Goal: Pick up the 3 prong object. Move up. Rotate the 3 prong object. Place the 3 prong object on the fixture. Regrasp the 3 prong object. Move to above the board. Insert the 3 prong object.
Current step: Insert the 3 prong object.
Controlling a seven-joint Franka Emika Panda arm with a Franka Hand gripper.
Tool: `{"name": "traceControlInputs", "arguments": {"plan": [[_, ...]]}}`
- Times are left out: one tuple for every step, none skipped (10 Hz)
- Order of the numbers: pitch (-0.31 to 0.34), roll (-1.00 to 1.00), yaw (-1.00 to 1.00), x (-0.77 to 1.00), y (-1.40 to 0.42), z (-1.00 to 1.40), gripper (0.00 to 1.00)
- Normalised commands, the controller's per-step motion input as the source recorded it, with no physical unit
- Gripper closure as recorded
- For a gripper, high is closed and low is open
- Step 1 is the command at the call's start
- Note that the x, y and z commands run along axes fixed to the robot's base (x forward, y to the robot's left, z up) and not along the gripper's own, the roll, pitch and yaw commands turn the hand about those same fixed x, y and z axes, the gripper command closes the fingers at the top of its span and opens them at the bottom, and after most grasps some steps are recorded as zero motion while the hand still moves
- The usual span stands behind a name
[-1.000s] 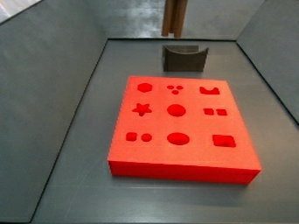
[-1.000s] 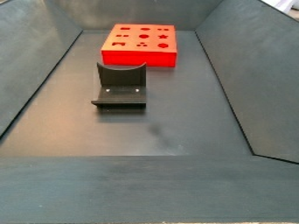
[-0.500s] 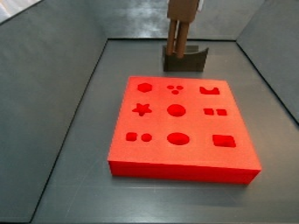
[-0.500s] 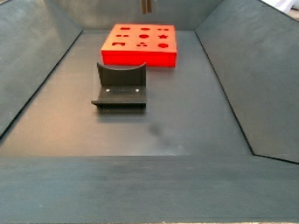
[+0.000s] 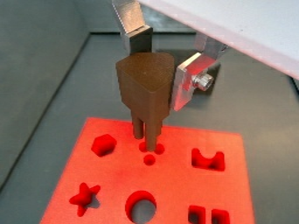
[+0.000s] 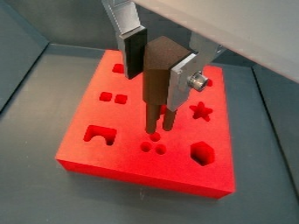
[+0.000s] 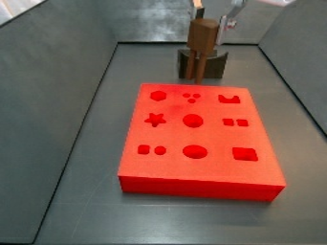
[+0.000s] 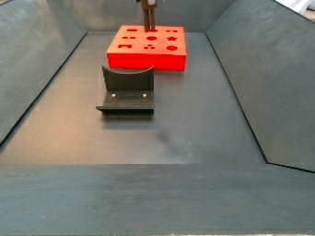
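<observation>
Gripper: the gripper (image 5: 160, 63) hangs above the board's three-dot end, its silver fingers (image 6: 132, 48) clamped on the sides of the 3 prong object (image 5: 145, 86).
3 prong object: brown, held upright with its prongs pointing down; in both wrist views the prong tips sit just over the three small holes (image 6: 155, 143), and whether they touch the board cannot be told.
Board: the red board (image 7: 258, 177) lies flat on the grey floor (image 8: 185, 129); every shaped hole seen in it, such as the star (image 7: 156, 120) and the crown shape (image 6: 100, 135), is empty.
Fixture: the dark fixture (image 8: 127, 88) stands on the floor apart from the board, nothing in its notch.
Hidden: in a side view the held piece covers much of the fixture (image 7: 182, 63); in the other side view only the piece's lower part (image 8: 146, 13) shows, the gripper cut off by the frame edge.
</observation>
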Motion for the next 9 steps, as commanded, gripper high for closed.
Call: {"name": "traceControlInputs", "arguments": {"plan": [[-0.024, -0.01, 0.00, 0.01, 0.00, -0.10, 1.00], [0.000, 0.00, -0.17, 0.20, 0.08, -0.23, 1.00], [0.000, 0.00, -0.74, 0.16, 0.11, -0.26, 1.00], [0.000, 0.00, -0.99, 0.07, 0.02, -0.30, 1.00], [0.000, 0.00, -1.00, 0.00, 0.00, -0.31, 1.00], [0.000, -0.01, -0.19, 0.02, 0.00, 0.00, 1.00], [0.000, 0.00, 0.00, 0.06, 0.00, -0.01, 1.00], [-0.003, 0.00, -0.17, 0.00, 0.00, -0.10, 1.00], [0.000, 0.00, -0.40, 0.19, 0.00, -0.19, 1.00]]}}
